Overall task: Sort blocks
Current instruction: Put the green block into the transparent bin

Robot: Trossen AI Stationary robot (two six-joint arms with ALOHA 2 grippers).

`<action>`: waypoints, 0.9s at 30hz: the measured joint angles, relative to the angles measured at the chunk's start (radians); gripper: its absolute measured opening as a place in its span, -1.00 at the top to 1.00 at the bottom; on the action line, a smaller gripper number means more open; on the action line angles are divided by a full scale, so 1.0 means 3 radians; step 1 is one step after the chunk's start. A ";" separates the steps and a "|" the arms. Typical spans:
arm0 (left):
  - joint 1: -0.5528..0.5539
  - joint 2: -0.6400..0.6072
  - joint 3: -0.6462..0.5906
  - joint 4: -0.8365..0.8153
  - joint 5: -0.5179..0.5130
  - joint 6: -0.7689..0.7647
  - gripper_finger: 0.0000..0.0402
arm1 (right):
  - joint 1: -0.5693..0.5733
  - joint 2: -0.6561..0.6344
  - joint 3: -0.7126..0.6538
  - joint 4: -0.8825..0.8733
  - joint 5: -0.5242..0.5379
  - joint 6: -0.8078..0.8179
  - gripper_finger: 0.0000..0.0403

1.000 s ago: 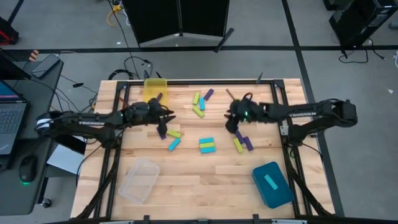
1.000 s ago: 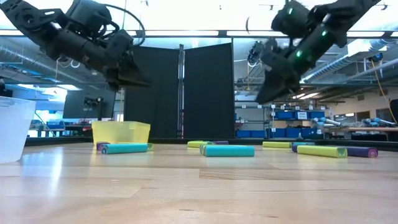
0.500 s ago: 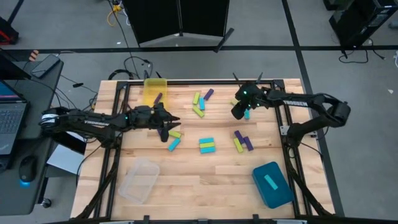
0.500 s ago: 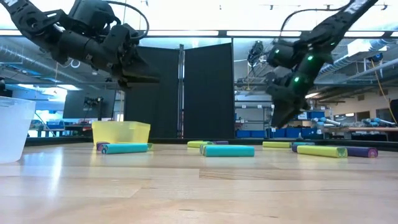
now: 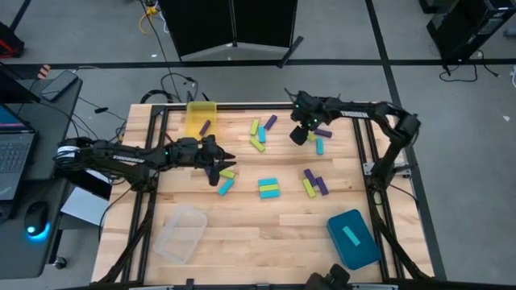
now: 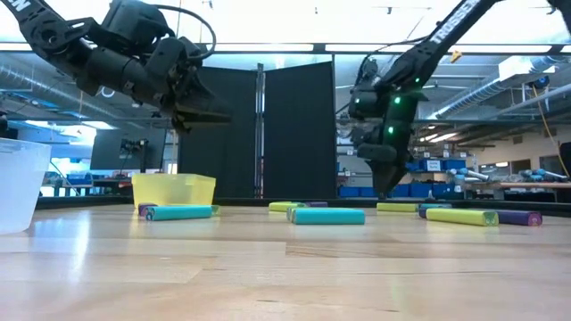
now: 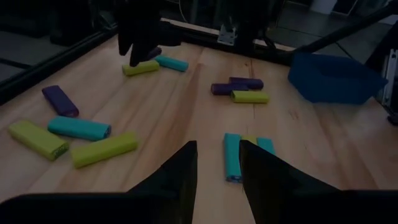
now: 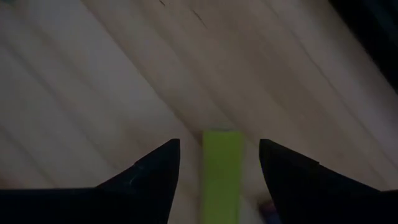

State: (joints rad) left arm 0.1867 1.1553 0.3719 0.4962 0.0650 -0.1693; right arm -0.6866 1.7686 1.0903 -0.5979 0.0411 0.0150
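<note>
A: What is taking up the most space?

B: The wooden table (image 5: 266,242) is filling the middle of the high view, sitting on a grey floor with a black partition (image 5: 236,28) beyond its far edge and a desk with a laptop (image 5: 14,161) off to its left. The low view is looking across the boards into a workshop with blue storage boxes (image 6: 428,165) on shelves.

A: And the bins?

B: A teal bin (image 5: 353,238) is sitting at the near right corner, a clear bin (image 5: 181,233) near left, and a yellow bin (image 5: 201,117) at the far left edge with a purple bar in it.

A: Where are the blocks (image 5: 268,188) lying?

B: They are lying scattered across the far half and centre: one group far centre, a cyan and yellow-green set in the middle, a group of three right of that, and others at the far right. The near half between the clear and teal bins is lying bare, so there is open room there.

A: What are the arms doing?

B: The left gripper (image 5: 222,159) is hanging above the table left of centre, its fingers standing narrowly apart; whether it is holding anything I cannot tell. The right gripper (image 5: 300,133) is reaching over the far right group, jaws spread wide and holding nothing.

A: Is any view adding something?

B: The right wrist view is showing a yellow-green block (image 8: 222,171) lying on the table between that gripper's fingers (image 8: 149,180), which the high view is hiding. The left wrist view is showing the centre set of blocks just beyond its own fingertips (image 7: 180,180).
</note>
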 joint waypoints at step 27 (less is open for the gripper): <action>-0.0065 -0.0001 0.0001 0.0119 0.0001 -0.0159 0.37 | -0.0058 0.0209 0.0056 -0.0050 -0.0678 -0.0376 0.43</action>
State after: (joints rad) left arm 0.1673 1.1549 0.3721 0.5319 0.0652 -0.2171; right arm -0.7041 1.8312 1.1072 -0.6128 -0.1623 -0.0978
